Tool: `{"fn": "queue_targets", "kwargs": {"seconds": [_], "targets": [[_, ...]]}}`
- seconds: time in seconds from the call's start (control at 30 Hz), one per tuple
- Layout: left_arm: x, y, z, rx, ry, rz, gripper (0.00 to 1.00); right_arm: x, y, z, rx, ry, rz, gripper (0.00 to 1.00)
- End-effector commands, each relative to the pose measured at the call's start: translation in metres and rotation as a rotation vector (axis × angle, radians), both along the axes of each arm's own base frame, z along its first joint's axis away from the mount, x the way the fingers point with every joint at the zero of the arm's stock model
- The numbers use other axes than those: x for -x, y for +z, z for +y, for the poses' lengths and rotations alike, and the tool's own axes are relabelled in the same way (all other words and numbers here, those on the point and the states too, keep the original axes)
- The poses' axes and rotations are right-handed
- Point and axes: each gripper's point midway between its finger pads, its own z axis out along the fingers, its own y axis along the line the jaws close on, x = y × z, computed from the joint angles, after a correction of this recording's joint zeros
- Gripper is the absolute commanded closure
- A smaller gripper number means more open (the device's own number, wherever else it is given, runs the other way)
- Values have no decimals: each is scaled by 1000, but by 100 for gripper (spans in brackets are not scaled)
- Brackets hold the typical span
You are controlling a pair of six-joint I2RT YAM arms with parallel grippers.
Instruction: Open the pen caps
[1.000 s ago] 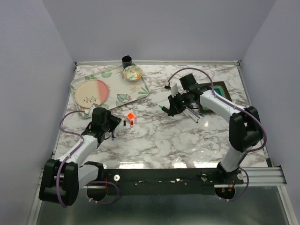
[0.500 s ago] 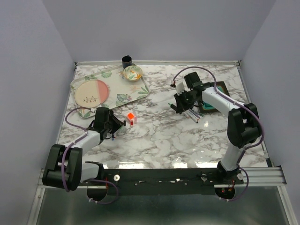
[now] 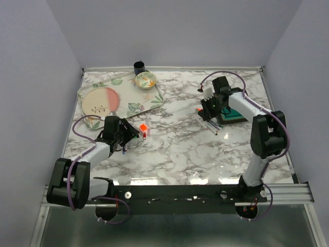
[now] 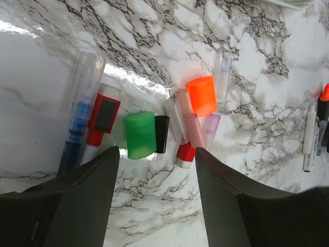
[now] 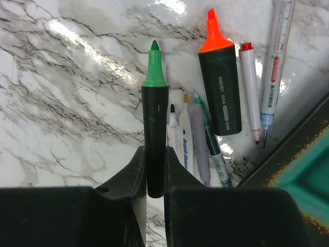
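I count two thick black highlighters: one green-tipped highlighter (image 5: 154,118) and one orange-tipped highlighter (image 5: 221,87). Seven thin pens (image 5: 250,87) lie on the bench (image 3: 175,149), right side. Roughly ten loose caps (image 4: 105,116) lie left, including one green cap (image 4: 140,135) and one orange cap (image 4: 202,95).

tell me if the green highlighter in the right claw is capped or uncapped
Uncapped: the green highlighter in the right claw shows its bare green tip; a loose green cap lies near the left claw.
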Motion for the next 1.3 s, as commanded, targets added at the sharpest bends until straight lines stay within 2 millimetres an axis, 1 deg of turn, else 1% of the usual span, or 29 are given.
{"fn": "queue_targets", "kwargs": {"seconds": [0.0,0.03,0.07,0.1,0.13,0.17,0.23,0.27,0.3,0.33,0.37,0.43,0.47,0.5,0.57,0.63,0.67,0.7,0.73,0.8,0.83,0.87,0.9,0.93,1.0,1.03,1.13,1.23,1.27], "targets": [[-4,20,-5,10,-40,-49,29,-2,-12,-12,52,-9,37,81],[-4,22,-5,12,-45,-56,28,-2,-14,-12,56,-11,44,77],[-5,30,-6,13,-47,-79,25,-2,-18,-13,60,-12,53,77],[-4,32,-5,10,-50,-84,24,-3,-20,-14,70,-17,54,76],[-5,35,-4,3,-49,-95,20,-3,-22,-16,75,-20,56,76],[-5,40,-4,0,-52,-113,19,-4,-23,-17,79,-25,57,76],[-4,44,-2,-8,-48,-123,17,-4,-27,-18,83,-28,67,75],[-5,51,0,-17,-44,-152,17,-3,-28,-18,83,-27,72,74],[-1,49,2,-27,-43,-136,17,-4,-29,-17,83,-27,72,70],[-1,52,3,-33,-45,-145,17,-4,-28,-17,82,-27,71,69],[0,56,5,-43,-44,-163,17,-4,-29,-18,84,-29,72,65],[3,56,10,-76,-39,-167,17,-3,-30,-19,87,-30,76,63],[4,60,13,-89,-35,-180,16,-3,-29,-18,84,-27,77,62],[7,56,18,-115,-20,-172,16,-3,-28,-18,82,-28,74,58],[10,57,22,-131,-12,-182,16,-4,-25,-17,81,-27,68,57],[12,55,28,-152,13,-172,18,-4,-19,-17,75,-25,53,57],[14,54,29,-153,15,-169,18,-6,-12,-16,68,-25,31,56],[16,50,35,-178,36,-151,19,-6,-7,-16,62,-22,18,56],[16,47,42,-206,66,-139,20,-7,-1,-15,55,-17,1,56],[18,41,49,-243,89,-101,23,-5,15,-11,21,7,-45,55],[18,39,53,-260,103,-90,28,-5,22,-8,1,20,-61,55],[17,36,56,-281,103,-72,30,-3,27,-4,-20,38,-70,55],[17,35,57,-287,103,-62,32,0,37,1,-56,61,-87,55],[17,32,57,-294,104,-52,38,2,40,4,-74,72,-91,55],[15,28,61,-322,106,-29,41,7,50,11,-118,102,-104,55],[15,27,62,-330,107,-26,46,8,52,13,-127,105,-106,55],[14,22,65,-356,107,-8,52,11,57,16,-152,119,-109,55],[15,15,67,-387,96,20,56,13,60,19,-171,132,-109,55],[15,10,66,-398,87,41,56,14,61,20,-175,133,-108,55]]}}
